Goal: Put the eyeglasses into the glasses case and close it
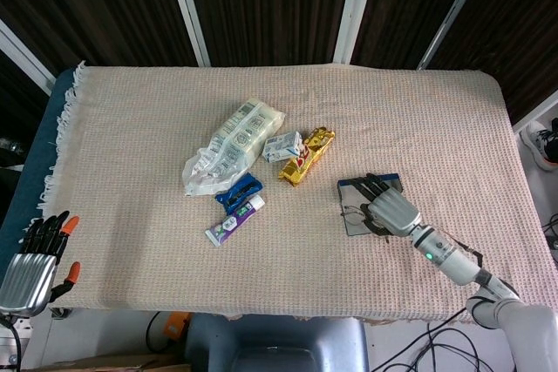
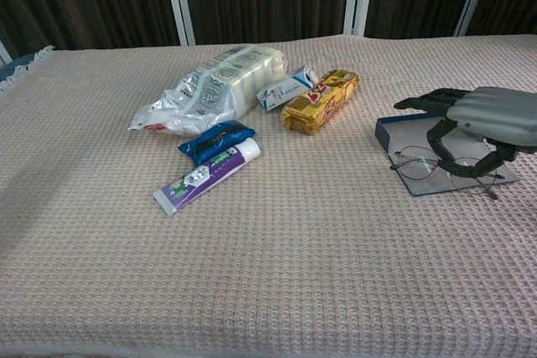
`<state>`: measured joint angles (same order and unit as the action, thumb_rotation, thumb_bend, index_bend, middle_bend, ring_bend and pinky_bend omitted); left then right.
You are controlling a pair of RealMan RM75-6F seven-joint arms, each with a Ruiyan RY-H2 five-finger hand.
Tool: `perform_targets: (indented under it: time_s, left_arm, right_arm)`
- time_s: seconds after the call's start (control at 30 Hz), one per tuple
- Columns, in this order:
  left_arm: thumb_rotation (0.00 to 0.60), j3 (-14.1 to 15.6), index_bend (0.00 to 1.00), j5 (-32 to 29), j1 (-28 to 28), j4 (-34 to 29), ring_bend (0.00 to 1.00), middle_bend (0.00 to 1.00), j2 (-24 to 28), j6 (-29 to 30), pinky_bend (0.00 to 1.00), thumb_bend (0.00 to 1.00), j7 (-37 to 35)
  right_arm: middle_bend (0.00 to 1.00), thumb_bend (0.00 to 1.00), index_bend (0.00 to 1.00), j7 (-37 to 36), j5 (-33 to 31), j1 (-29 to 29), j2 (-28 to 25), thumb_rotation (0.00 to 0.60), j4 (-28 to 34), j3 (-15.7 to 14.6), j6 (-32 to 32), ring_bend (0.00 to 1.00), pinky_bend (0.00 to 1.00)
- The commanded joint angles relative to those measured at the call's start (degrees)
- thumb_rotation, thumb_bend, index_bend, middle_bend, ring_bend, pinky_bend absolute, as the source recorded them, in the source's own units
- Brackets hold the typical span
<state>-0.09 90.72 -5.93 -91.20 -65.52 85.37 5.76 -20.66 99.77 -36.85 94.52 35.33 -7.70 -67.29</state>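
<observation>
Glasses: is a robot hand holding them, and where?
The right hand pinches the glasses near the bridge between the lenses. The left hand holds nothing.

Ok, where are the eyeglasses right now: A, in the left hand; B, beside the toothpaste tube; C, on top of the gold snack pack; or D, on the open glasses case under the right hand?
D: the eyeglasses lie on the open glasses case, partly over its near edge, under the right hand.
</observation>
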Motion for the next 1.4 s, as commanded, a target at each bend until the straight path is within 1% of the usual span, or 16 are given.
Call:
perform_targets:
  time_s: [0.03,0.17,0.37,0.5,0.57,0.6,0.7,0.77,0.93,1.07,1.17,1.27,1.4]
  left_arm:
    - [0.600,0.00,0.00,-0.02,-0.01,-0.08,0.00,0.00,-0.01,0.00,0.06,0.42,0.09]
    - [0.600,-0.04,0.00,-0.08,0.02,-0.07,0.00,0.00,-0.05,0.09,0.06,0.42,0.11]
    - [0.600,-0.01,0.00,-0.04,0.07,-0.04,0.00,0.00,0.09,0.24,0.06,0.42,-0.28]
    - [0.600,0.00,0.00,0.01,0.17,0.05,0.00,0.00,0.26,0.47,0.06,0.42,-0.82]
    - [0.600,0.02,0.00,0.05,0.22,0.11,0.00,0.00,0.32,0.56,0.06,0.42,-1.05]
    - [0.600,0.01,0.00,0.08,0.24,0.10,0.00,0.00,0.38,0.64,0.06,0.42,-1.23]
    - [0.600,0.02,0.00,0.15,0.28,0.13,0.00,0.00,0.51,0.76,0.07,0.42,-1.59]
    - [0.600,0.06,0.00,0.20,0.30,0.14,0.00,0.00,0.60,0.78,0.07,0.42,-1.78]
    - [0.600,0.16,0.00,0.40,0.33,0.11,0.00,0.00,0.75,0.86,0.07,0.42,-2.06]
    - [0.600,0.20,0.00,0.49,0.37,0.12,0.00,0.00,0.88,0.94,0.07,0.42,-2.35]
    - [0.600,0.23,0.00,0.58,0.35,0.12,0.00,0.00,0.94,0.93,0.07,0.42,-2.48]
    - [0.600,0.25,0.00,0.65,0.33,0.13,0.00,0.00,0.96,0.92,0.07,0.42,-2.53]
    - [0.600,0.18,0.00,0.59,0.29,0.14,0.00,0.00,0.93,0.90,0.07,0.42,-2.60]
  right_arm:
    - [0.04,0.60,0.75,-0.75,-0.50,-0.28,1.03,0.600,-1.59,0.30,0.92,0.00,0.07]
    - [0.04,0.60,0.75,0.15,-0.79,-0.94,1.87,0.600,-3.03,0.64,2.01,0.00,0.07]
    - [0.04,0.60,0.73,4.17,-1.15,-2.07,2.95,0.600,-4.47,1.23,3.57,0.00,0.07]
    - [0.04,0.60,0.69,6.17,-1.63,-2.63,3.19,0.600,-4.98,1.81,4.14,0.00,0.07]
    - [0.04,0.57,0.65,7.42,-2.01,-2.78,3.26,0.600,-5.13,2.23,4.25,0.00,0.07]
    - [0.04,0.53,0.62,8.11,-2.20,-2.92,3.20,0.600,-5.13,2.50,4.22,0.00,0.07]
    - [0.04,0.45,0.59,8.44,-2.61,-3.19,2.68,0.600,-4.36,3.00,4.01,0.00,0.07]
    - [0.04,0.42,0.58,8.70,-2.92,-3.34,2.25,0.600,-3.76,3.39,3.77,0.00,0.07]
    - [0.04,0.37,0.56,10.41,-3.28,-3.48,1.17,0.600,-2.25,4.12,2.43,0.00,0.07]
    - [0.04,0.31,0.54,9.78,-3.95,-3.18,0.04,0.600,-0.33,4.68,1.82,0.00,0.07]
    - [0.03,0.27,0.51,9.54,-4.58,-3.22,-0.94,0.600,1.20,4.86,2.95,0.00,0.07]
    - [0.02,0.26,0.48,9.82,-5.30,-3.28,-1.54,0.600,2.63,5.13,4.25,0.00,0.06]
    - [0.00,0.25,0.45,10.81,-7.01,-3.75,-2.47,0.600,5.59,5.91,7.49,0.00,0.05]
